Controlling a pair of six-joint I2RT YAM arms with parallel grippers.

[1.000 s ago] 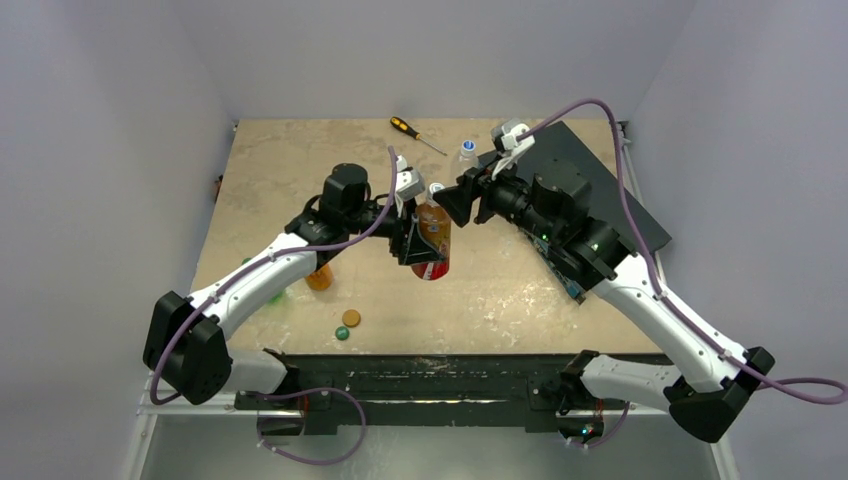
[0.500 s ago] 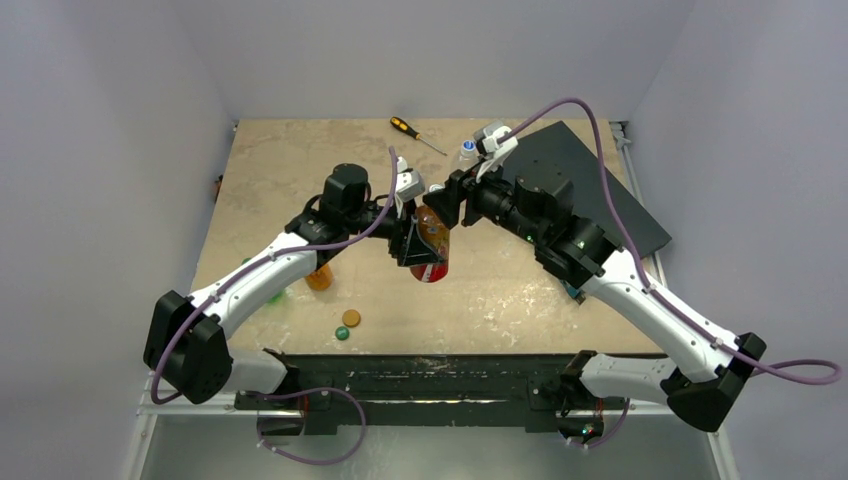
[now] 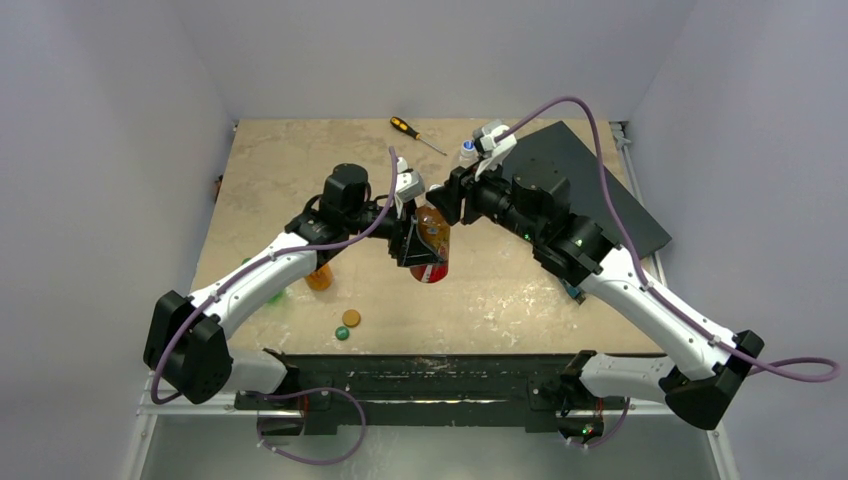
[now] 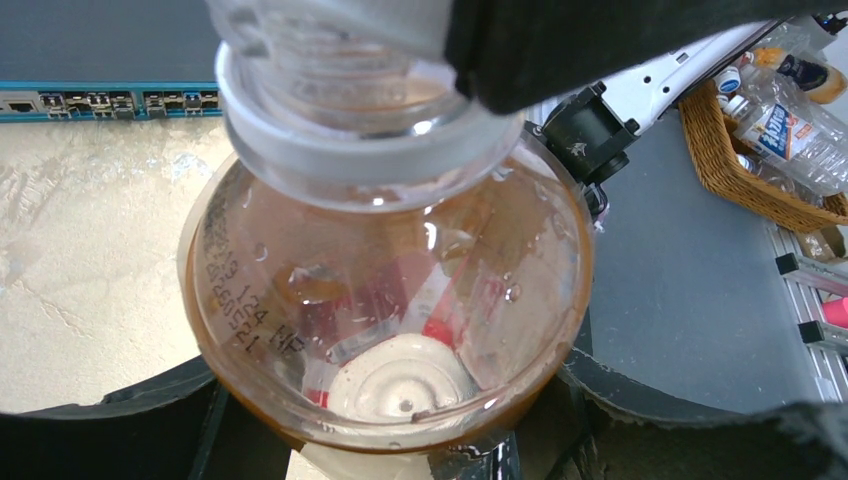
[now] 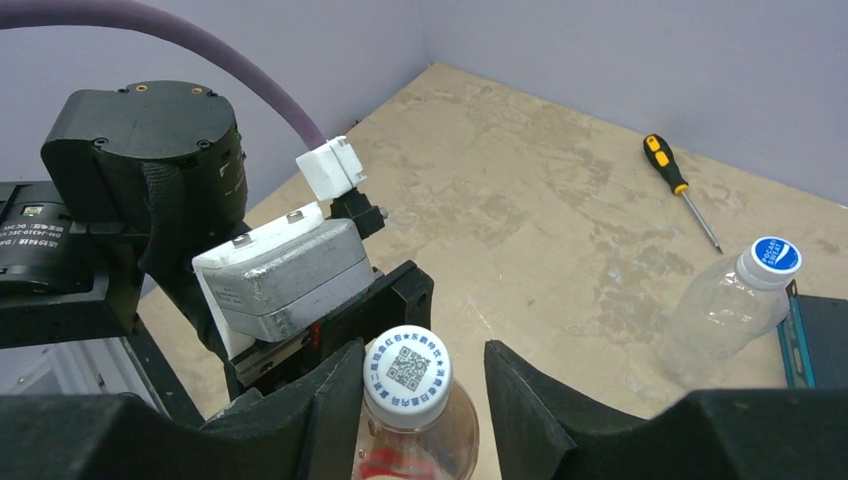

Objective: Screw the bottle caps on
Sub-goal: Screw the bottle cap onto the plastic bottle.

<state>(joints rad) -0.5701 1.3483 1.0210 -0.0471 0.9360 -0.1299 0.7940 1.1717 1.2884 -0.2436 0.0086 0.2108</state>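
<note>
My left gripper (image 3: 424, 246) is shut on the amber-orange bottle (image 3: 433, 232) and holds it upright above the table. In the left wrist view the bottle (image 4: 390, 300) fills the frame, seen from above. A white cap (image 5: 406, 372) with a printed code sits on its neck. My right gripper (image 5: 422, 366) is open and straddles this cap. Its left finger (image 5: 335, 400) touches the cap and its right finger (image 5: 520, 395) stands apart. In the top view the right gripper (image 3: 446, 200) covers the cap.
A clear bottle (image 5: 730, 305) with a blue cap (image 5: 776, 256) stands by the black mat (image 3: 590, 190). A black-and-orange screwdriver (image 3: 415, 133) lies at the back. An orange bottle (image 3: 319, 277), an orange cap (image 3: 351, 318) and a green cap (image 3: 342, 333) lie front left. A basket (image 4: 735, 160) stands right.
My right gripper has been closing around the white cap on the held bottle. The left gripper and the bottle have stayed still.
</note>
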